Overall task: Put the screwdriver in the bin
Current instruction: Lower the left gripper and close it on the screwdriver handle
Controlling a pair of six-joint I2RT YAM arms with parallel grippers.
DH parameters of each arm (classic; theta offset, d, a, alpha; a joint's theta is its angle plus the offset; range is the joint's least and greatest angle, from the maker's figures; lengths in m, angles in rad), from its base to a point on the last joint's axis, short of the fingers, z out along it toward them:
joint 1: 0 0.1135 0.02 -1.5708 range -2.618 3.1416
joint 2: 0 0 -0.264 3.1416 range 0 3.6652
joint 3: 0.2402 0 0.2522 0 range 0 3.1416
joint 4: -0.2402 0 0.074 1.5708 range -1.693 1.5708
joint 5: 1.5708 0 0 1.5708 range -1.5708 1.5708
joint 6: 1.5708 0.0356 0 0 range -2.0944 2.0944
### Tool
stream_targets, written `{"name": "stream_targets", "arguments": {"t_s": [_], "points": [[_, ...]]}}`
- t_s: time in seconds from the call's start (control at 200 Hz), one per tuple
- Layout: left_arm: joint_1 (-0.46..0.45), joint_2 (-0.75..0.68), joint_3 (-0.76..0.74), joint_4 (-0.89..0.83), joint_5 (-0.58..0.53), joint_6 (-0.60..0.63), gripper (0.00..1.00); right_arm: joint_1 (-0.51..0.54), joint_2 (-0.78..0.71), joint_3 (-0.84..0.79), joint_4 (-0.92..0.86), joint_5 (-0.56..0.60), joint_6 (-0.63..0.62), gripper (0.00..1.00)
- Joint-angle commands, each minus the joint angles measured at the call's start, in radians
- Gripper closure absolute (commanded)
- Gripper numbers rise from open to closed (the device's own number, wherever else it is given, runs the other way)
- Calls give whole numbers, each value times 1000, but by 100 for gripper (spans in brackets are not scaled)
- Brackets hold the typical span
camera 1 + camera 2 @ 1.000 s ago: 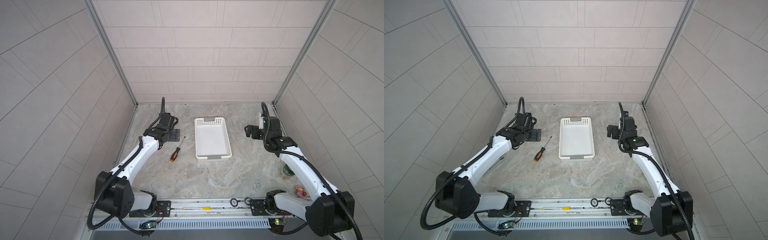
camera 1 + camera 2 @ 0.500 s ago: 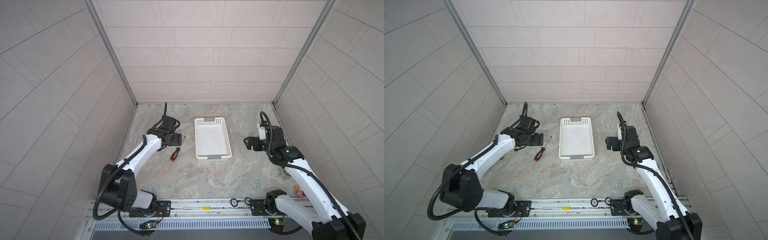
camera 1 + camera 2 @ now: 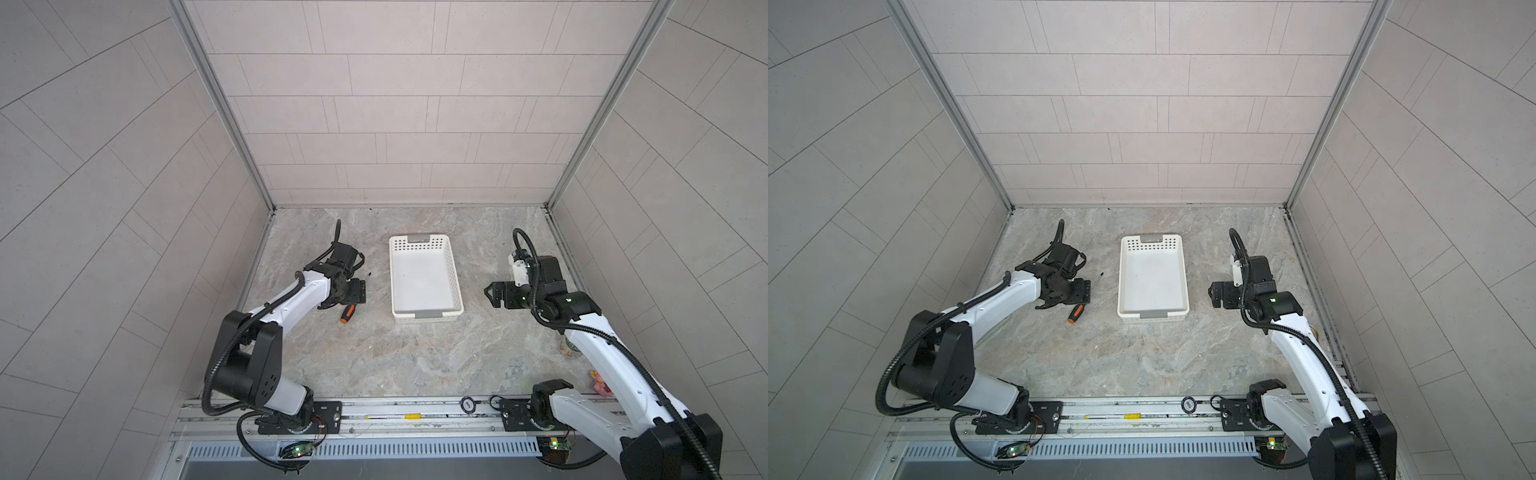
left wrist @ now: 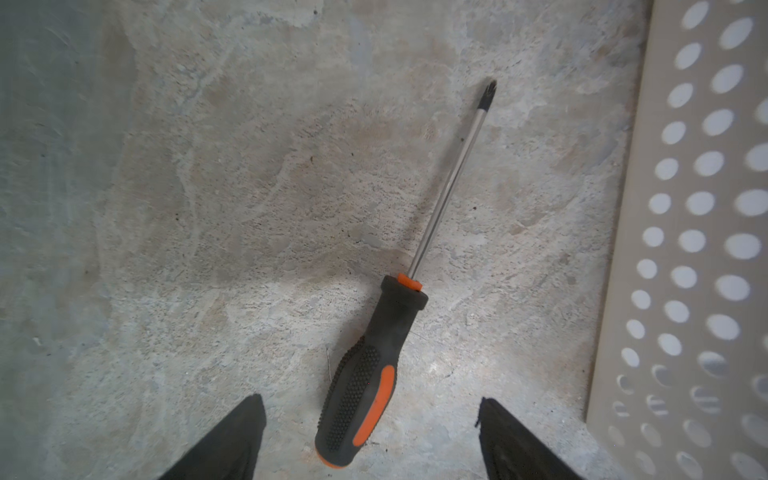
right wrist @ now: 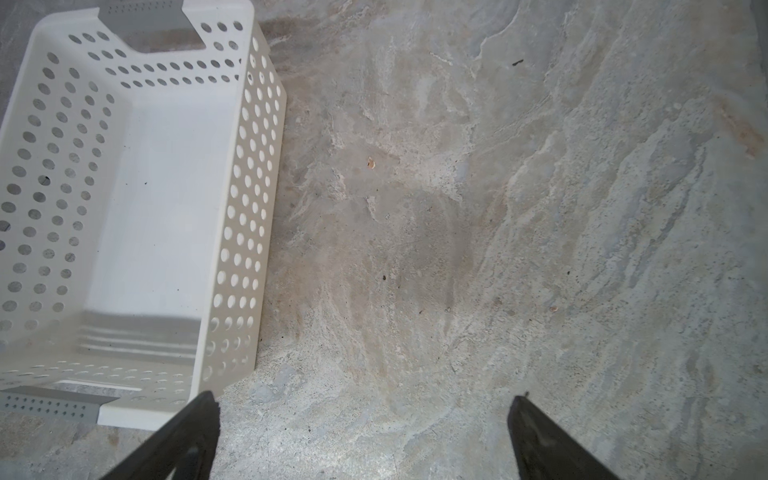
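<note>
The screwdriver (image 4: 365,376), with a black-and-orange handle and thin shaft, lies flat on the stone floor left of the bin (image 3: 419,241). In both top views most of its handle and its shaft tip show past my left gripper (image 3: 355,291) (image 3: 1079,293), which hangs right over it. In the left wrist view my left gripper (image 4: 371,415) is open, its fingertips (image 4: 252,415) on either side of the handle with floor showing on both sides. The white perforated bin (image 3: 1152,240) (image 4: 685,253) (image 5: 247,195) holds nothing. My right gripper (image 3: 493,293) (image 3: 1213,293) (image 5: 365,411) is open over bare floor right of the bin.
Tiled walls close in the left, back and right sides. A metal rail (image 3: 415,415) with both arm bases runs along the front. A small green-and-white cup (image 3: 572,347) and a pink object (image 3: 601,383) sit by the right wall, behind my right arm.
My left gripper has moved forward and right, from beside the screwdriver's tip to over the screwdriver. My right gripper has drawn toward the front. Screwdriver and bin have not moved.
</note>
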Motion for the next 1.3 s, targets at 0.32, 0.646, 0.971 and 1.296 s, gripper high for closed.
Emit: {"name": "stream_targets", "arguments": {"t_s": [0.32, 0.646, 0.971, 1.296], "points": [[-50, 98, -69, 111, -54, -25, 26, -79, 16, 11, 24, -86, 16, 0], [-49, 104, -55, 110, -78, -7, 51, -99, 37, 25, 11, -102, 16, 1], [-48, 134, -83, 151, -76, 7, 52, -99, 56, 50, -35, -142, -12, 2], [-50, 164, -71, 180, -45, -14, 63, -99, 3, 33, -63, -183, -11, 2]]}}
